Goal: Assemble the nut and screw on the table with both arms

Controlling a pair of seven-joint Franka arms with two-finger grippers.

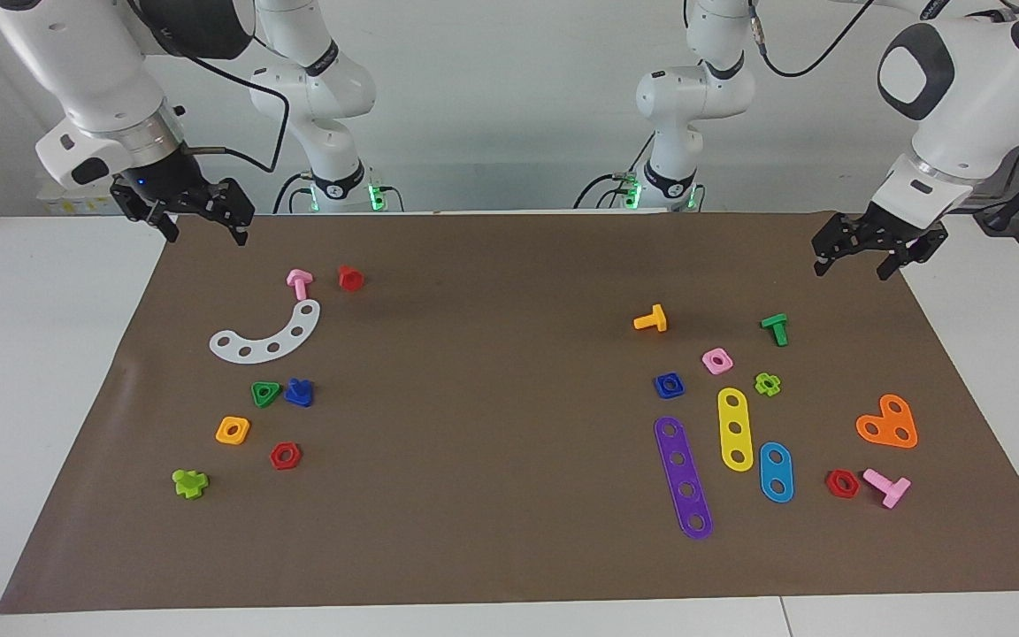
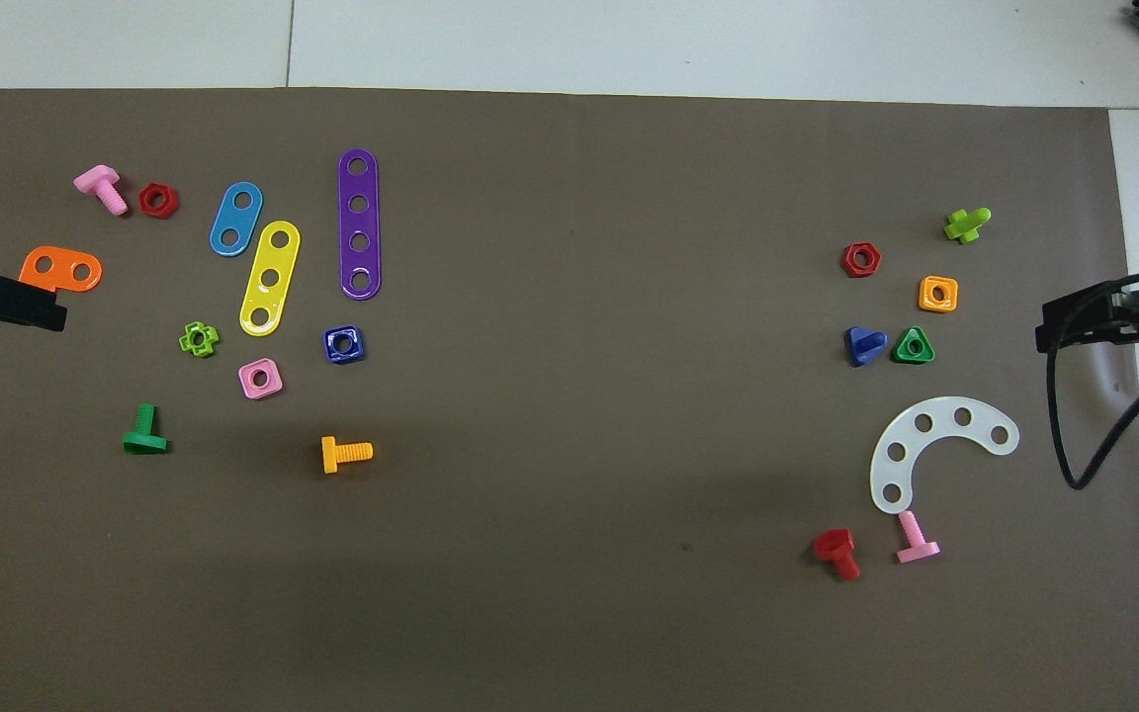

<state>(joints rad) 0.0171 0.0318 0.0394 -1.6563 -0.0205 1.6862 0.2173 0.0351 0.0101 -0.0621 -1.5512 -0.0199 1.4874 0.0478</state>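
Screws: seven – dark-blue screw (image 1: pixel 299 392), two pink, one red, one orange, one green, one lime.
Nuts: seven – dark-blue nut (image 1: pixel 669 385), two red hexagons, one pink square, one orange square, one green triangle, one lime cross.
Flat strips with holes: five – purple, yellow, light blue, orange, and a white curved one.
Arms: two.
Claws: two.
Brown mats: one.
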